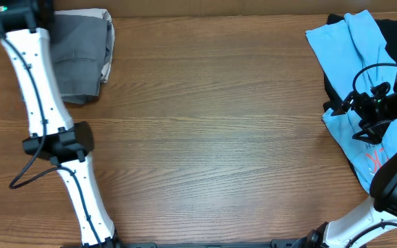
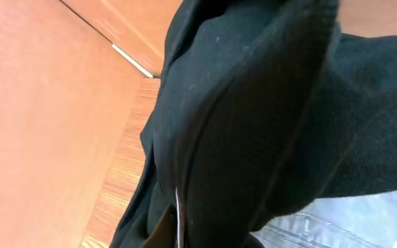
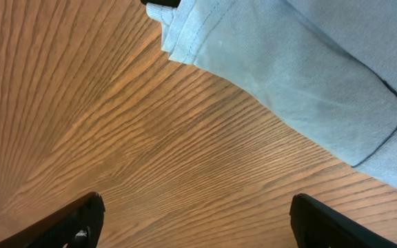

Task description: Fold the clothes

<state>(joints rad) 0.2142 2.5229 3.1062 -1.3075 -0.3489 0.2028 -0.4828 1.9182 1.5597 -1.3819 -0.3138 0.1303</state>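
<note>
Gaping right pincer (image 3: 198, 219), apparently over tee (image 3: 309, 76).

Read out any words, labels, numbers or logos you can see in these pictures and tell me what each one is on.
Red lettering on the light blue cotton T-shirt: partly hidden and too small to read.
Black knit garment: no legible print.
Grey folded trousers: no text.
Brown wooden table: no text.

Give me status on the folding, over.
Left shut, black cloth covering its camera. Right open over table, at blue tee's edge. Tee crumpled. Nothing blocking.
</note>
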